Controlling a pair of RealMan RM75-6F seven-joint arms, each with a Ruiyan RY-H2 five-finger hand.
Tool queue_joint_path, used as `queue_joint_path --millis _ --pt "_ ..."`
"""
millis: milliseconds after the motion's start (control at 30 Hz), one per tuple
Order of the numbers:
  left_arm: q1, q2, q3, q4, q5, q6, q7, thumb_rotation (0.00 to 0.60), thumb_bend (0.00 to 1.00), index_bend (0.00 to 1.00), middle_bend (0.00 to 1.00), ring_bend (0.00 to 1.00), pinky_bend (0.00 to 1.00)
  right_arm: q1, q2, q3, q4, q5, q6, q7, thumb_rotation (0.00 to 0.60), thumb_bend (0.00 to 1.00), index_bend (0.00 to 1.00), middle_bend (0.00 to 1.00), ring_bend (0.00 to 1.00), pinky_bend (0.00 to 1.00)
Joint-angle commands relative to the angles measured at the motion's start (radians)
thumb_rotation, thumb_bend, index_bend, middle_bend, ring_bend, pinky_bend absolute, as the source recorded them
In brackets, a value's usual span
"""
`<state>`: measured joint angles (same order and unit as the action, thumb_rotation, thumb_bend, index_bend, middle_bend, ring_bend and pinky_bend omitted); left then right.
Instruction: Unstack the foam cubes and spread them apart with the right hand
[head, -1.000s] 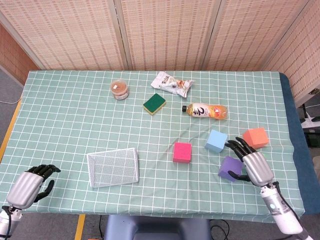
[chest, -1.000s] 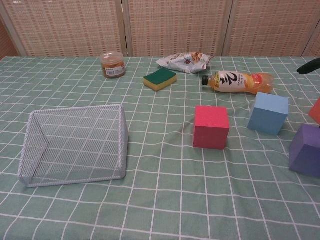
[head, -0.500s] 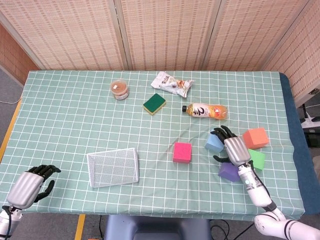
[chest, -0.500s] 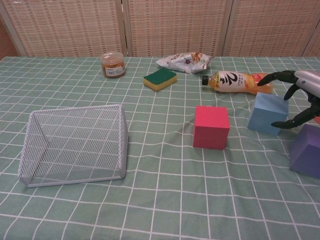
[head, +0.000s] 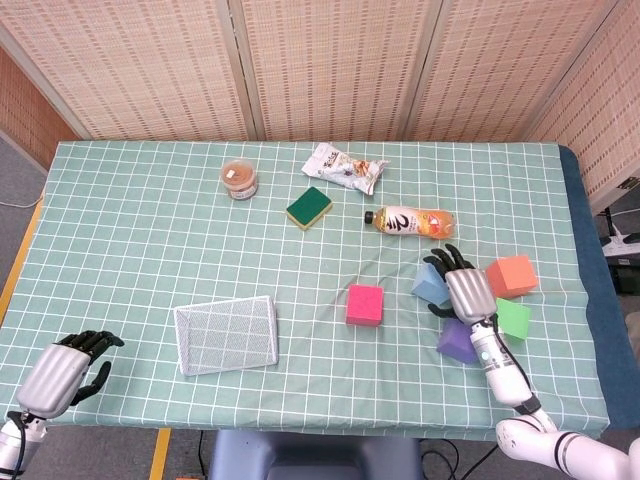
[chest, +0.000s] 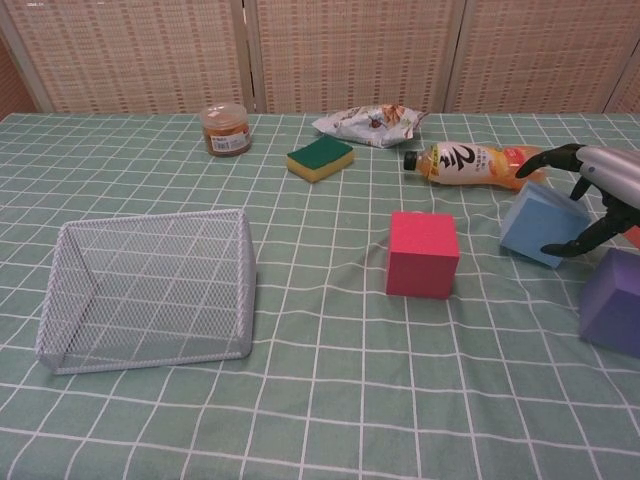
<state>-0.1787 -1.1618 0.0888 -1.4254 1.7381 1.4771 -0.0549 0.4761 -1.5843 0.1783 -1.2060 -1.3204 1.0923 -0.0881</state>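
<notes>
My right hand (head: 466, 293) has its dark fingers (chest: 552, 158) wrapped over the blue cube (chest: 541, 224), thumb low on the near face and the others across the top; the cube is gripped and tilted, one bottom edge lifted off the checked tablecloth (head: 150, 230). The purple cube (head: 457, 341) sits just below that hand, partly hidden by my wrist in the head view and cut by the frame edge in the chest view. The green cube (head: 514, 318) lies just right of my forearm, and the orange cube (head: 512, 275) is beyond it, near the blue one. The pink cube (head: 364, 304) stands alone, well to the left of the group. None of the cubes rests on another. My left hand (head: 62, 371) rests at the near left table corner, fingers curled in around nothing. Farther back I see a drink bottle (head: 412, 222) lying on its side, a green-topped sponge (head: 308, 208), a snack packet (head: 342, 167) and a small jar (head: 239, 178); a wire mesh basket (head: 226, 334) lies near the front.
</notes>
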Motion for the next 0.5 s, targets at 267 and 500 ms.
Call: queue_joint_path --millis 267,500 --pt "0.0 0.002 0.002 -0.002 0.002 0.003 -0.004 0.6 0.54 0.36 0.36 0.35 0.5 0.012 0.001 0.009 -0.031 0.02 -0.012 0.013 0.6 0.05 0.22 0.12 0.04 0.34" --pt "-0.001 0.001 0.003 -0.002 0.004 0.001 -0.002 0.6 0.54 0.36 0.36 0.35 0.5 -0.011 0.037 0.011 -0.091 -0.017 0.073 0.021 0.6 0.05 0.22 0.12 0.04 0.34"
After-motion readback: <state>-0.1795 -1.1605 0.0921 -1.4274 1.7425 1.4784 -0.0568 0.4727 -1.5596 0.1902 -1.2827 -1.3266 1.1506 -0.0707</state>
